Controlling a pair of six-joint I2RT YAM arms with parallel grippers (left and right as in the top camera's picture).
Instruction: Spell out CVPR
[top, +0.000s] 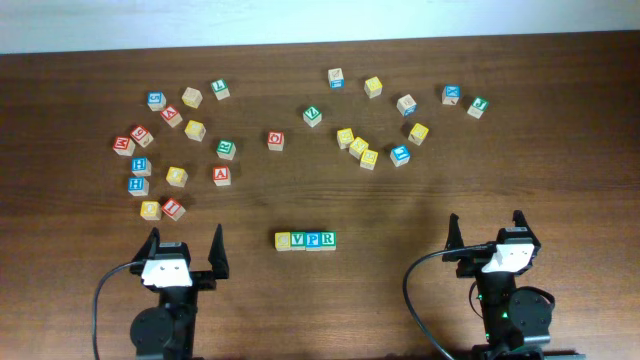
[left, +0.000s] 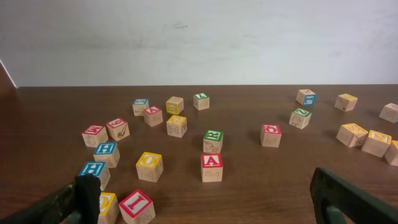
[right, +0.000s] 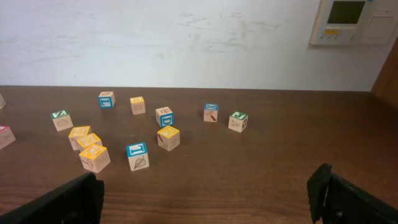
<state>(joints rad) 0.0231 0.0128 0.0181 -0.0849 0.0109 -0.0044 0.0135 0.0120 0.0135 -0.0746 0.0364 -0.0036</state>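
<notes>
Row of four wooden letter blocks (top: 305, 240) sits front centre on the dark wooden table (top: 560, 150), blocks touching. The yellow first face is too small to read, then V, P, R. I judge the spelling done, provided that first letter is C. My left claw (top: 185, 246) and right claw (top: 486, 232) rest spread wide and empty, flanking the row, well apart from it. Spare blocks lie scattered farther back, a left cluster (top: 194, 130) and a right cluster (top: 358, 147). Nothing obstructs. Next move: likely only a check.

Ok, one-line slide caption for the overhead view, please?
Four-block row ending V-P-R sits front centre between the open left gripper and open right gripper; loose blocks scattered beyond.
</notes>
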